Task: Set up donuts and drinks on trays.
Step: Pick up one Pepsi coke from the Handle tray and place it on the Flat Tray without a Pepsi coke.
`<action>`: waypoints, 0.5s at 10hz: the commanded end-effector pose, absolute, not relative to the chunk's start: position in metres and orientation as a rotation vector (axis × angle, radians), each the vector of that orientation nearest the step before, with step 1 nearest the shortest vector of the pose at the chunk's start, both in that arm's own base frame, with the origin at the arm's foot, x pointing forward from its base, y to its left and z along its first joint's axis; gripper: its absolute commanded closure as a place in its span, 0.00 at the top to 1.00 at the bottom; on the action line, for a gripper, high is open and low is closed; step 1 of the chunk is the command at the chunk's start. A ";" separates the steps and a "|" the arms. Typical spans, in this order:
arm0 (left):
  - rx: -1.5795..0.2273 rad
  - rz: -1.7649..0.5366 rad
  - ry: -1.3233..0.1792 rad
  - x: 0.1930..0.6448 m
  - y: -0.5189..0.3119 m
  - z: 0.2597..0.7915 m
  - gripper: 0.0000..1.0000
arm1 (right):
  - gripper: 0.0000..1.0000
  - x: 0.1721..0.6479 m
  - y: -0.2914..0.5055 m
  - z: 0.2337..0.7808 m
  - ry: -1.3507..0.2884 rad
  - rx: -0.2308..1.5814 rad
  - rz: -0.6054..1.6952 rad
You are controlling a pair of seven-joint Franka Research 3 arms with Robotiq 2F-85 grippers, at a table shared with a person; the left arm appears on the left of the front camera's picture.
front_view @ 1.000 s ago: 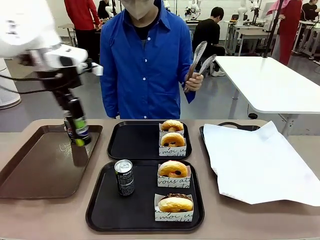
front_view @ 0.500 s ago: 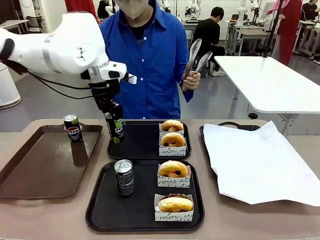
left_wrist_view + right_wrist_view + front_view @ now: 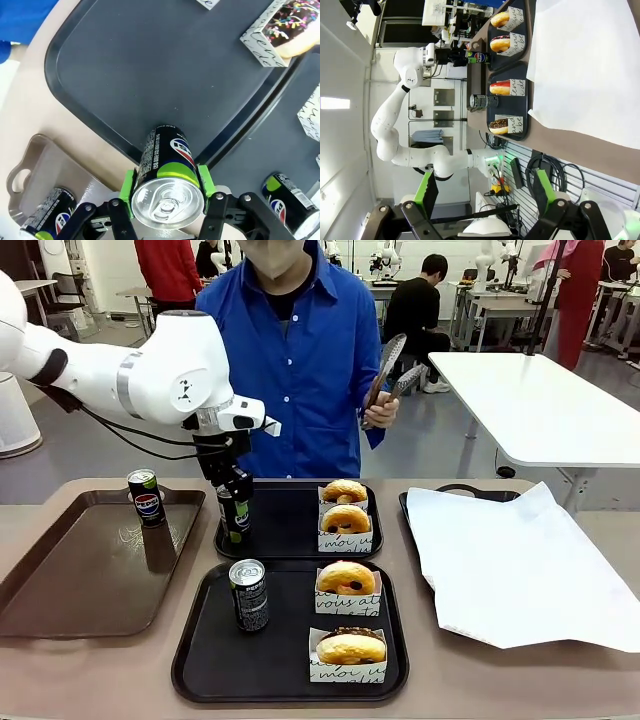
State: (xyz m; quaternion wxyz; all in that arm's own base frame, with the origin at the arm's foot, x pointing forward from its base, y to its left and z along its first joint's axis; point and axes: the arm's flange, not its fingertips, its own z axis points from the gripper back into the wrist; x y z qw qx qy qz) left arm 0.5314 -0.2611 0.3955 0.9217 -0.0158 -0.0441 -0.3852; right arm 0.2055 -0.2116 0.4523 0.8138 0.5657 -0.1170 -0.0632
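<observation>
The left gripper clamps a dark can between its green pads, over the far black tray's left edge (whether the base touches is hidden). The right gripper hangs open and empty, well off the table.

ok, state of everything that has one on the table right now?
Left gripper: shut on held can.
Held can: upright, over far black tray's left edge.
Far black tray: two sleeved donuts.
Near black tray: can and two donuts.
Brown tray: one can.
Right gripper: open, holding nothing.
</observation>
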 end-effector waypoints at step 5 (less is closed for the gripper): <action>-0.014 -0.774 -0.107 0.530 -0.270 0.409 1.00 | 1.00 0.205 -0.212 0.452 -0.268 1.227 -0.121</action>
